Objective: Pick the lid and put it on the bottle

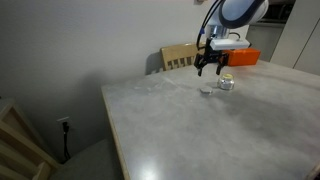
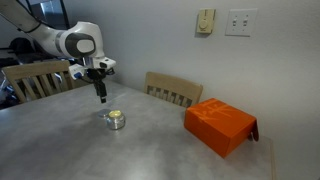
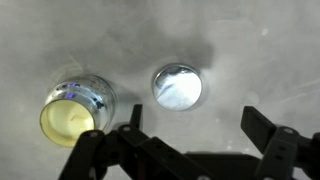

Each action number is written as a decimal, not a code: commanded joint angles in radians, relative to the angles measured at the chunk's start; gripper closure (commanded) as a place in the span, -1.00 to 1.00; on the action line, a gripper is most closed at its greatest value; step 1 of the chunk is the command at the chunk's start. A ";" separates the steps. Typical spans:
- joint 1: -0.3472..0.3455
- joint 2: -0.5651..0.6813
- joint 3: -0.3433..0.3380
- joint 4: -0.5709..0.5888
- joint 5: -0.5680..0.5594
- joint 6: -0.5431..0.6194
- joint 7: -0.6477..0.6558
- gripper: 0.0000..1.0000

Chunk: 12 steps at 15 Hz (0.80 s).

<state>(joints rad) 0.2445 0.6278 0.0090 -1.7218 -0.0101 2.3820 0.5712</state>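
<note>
The lid [image 3: 177, 86] is a small round silvery-white cap lying flat on the grey table. The bottle [image 3: 75, 108] is a squat silvery jar with a yellowish open top, standing just beside the lid. In the wrist view my gripper [image 3: 200, 135] is open and empty, its two dark fingers hanging above the table just below the lid. In an exterior view the gripper [image 1: 210, 66] hovers above the lid [image 1: 207, 90], with the bottle [image 1: 227, 84] beside it. In both exterior views the gripper [image 2: 100, 94] is clear of the bottle [image 2: 117, 120].
An orange box [image 2: 220, 126] lies on the grey table [image 2: 150, 150], also seen behind the gripper [image 1: 243, 57]. A wooden chair [image 2: 172, 90] stands at the table's far edge [image 1: 180, 56]. Another chair [image 2: 40, 78] stands near the arm.
</note>
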 commanded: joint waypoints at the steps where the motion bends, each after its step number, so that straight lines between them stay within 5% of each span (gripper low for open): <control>1: 0.019 0.084 -0.011 0.097 0.005 -0.061 -0.003 -1.00; 12: 0.020 0.184 -0.001 0.126 0.053 -0.082 -0.001 -1.00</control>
<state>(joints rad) 0.2718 0.7861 0.0086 -1.6224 0.0118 2.3279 0.5740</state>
